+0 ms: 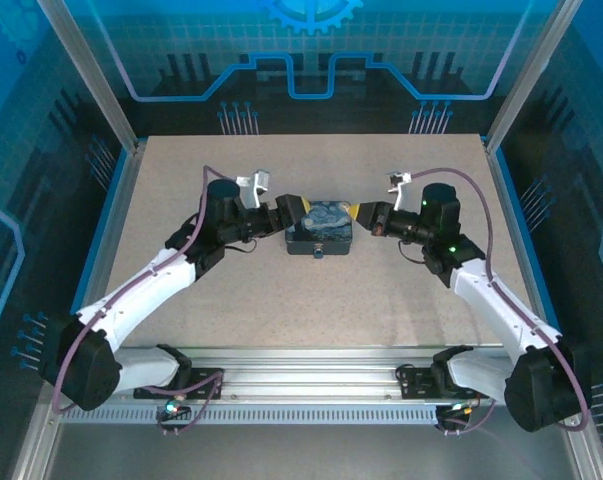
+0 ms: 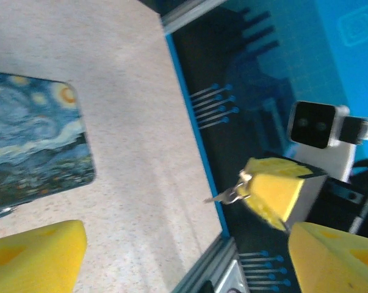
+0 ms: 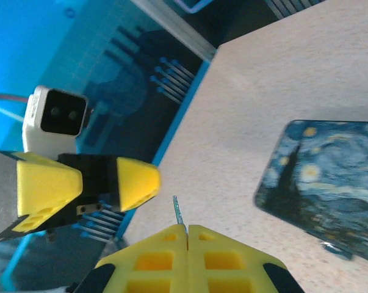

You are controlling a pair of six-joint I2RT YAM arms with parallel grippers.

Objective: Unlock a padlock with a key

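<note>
Overhead — the left claw [image 1: 289,208] and right claw [image 1: 361,212] flank a painted tin [image 1: 321,228] on the counter [image 1: 281,310].
Left wrist — its own pads [image 2: 31,256] stand wide apart. Opposite, the key [image 2: 223,196] juts from the right claw [image 2: 272,192].
Right wrist — its own pads [image 3: 165,262] are pressed together, clamping the key [image 3: 178,212] with the blade pointing outward.

The slim grey key [image 3: 178,211] juts tip-outward from the right end effector's [image 3: 187,231] closed fingertips, pinched at its base.
</note>
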